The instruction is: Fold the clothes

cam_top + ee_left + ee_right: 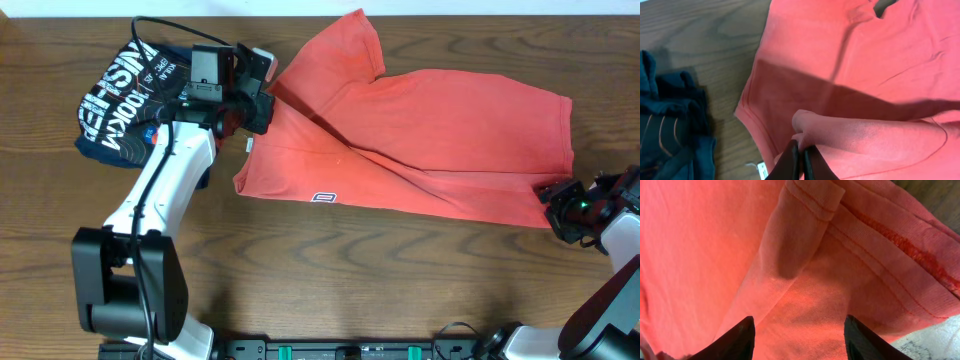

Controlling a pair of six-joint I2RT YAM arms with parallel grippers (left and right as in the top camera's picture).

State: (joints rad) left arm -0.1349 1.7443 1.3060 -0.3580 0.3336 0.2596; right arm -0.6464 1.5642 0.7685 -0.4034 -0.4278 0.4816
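The clothes, an orange-red T-shirt (440, 140), lie spread over the middle and right of the table, with one sleeve pointing to the far edge. My left gripper (255, 98) is at the shirt's left end, shut on a pinched fold of the red cloth (840, 132), and its fingertips (801, 150) are pressed together on it. A small white label (762, 170) shows just beside them. My right gripper (562, 205) is at the shirt's near right corner. It stands open over the hemmed fabric (805, 275), its fingers (740, 337) wide apart with flat cloth between them.
A dark navy folded shirt (120, 105) with white lettering lies at the far left, right beside my left arm, and it shows in the left wrist view too as the navy shirt (670, 130). Bare wooden table (330, 270) runs along the near side.
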